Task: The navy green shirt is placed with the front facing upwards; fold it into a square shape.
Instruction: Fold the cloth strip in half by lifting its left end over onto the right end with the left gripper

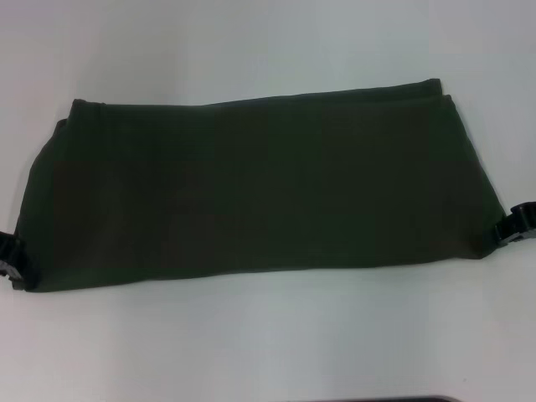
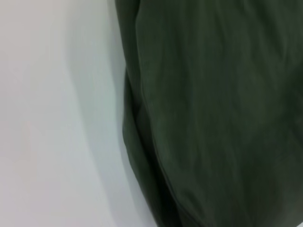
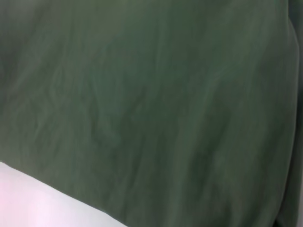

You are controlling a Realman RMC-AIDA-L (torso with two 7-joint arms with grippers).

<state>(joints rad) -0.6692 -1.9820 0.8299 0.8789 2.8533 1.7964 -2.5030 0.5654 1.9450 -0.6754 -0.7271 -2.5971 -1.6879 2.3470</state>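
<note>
The navy green shirt (image 1: 251, 197) lies flat on the white table as a long dark band folded lengthwise, with no lettering or collar showing. Its layered far edge shows at the back right. My left gripper (image 1: 8, 251) sits at the band's left end, near the front corner. At the right end, close to the front corner, is my right gripper (image 1: 515, 226). Only small black parts of each show, touching or right beside the cloth. In the left wrist view the shirt (image 2: 213, 113) hangs next to bare table. Shirt cloth (image 3: 151, 94) fills the right wrist view.
The white table (image 1: 268, 335) surrounds the shirt, with a wide strip in front and another behind. A thin dark edge (image 1: 385, 399) shows at the very bottom of the head view.
</note>
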